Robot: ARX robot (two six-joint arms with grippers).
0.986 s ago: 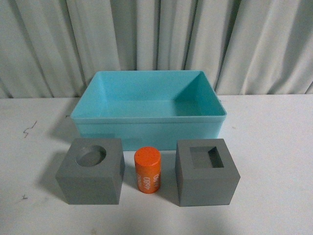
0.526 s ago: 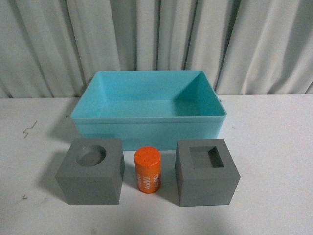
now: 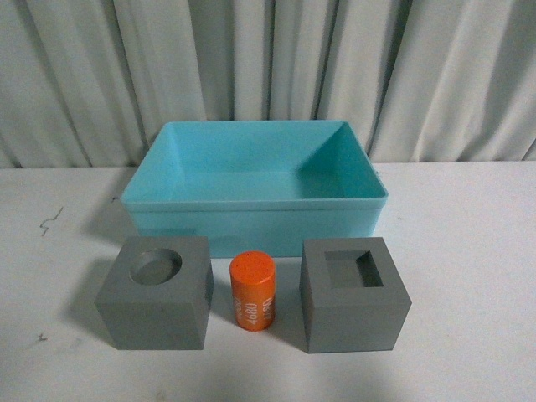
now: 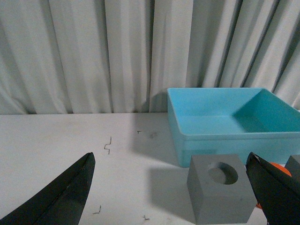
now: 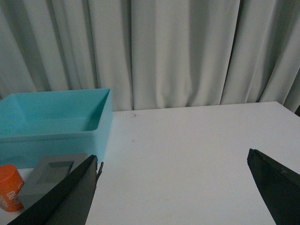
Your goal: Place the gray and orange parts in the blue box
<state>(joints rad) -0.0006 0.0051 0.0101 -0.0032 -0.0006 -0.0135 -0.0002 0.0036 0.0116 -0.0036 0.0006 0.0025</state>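
Left gripper (image 4: 169,155) and right gripper (image 5: 172,155) gape empty, while round-recess cube (image 3: 155,295), orange cylinder (image 3: 254,291) and square-recess cube (image 3: 355,297) line up outside the blue box (image 3: 251,231), its visible floor apparently bare.

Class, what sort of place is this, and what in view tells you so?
Probably a staged robot test bench: a plain white table, a pleated curtain backdrop, and simple props, such as a blue box and an orange cylinder.

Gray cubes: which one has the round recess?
The left gray cube, left of the orange cylinder; the right gray cube has a square recess.
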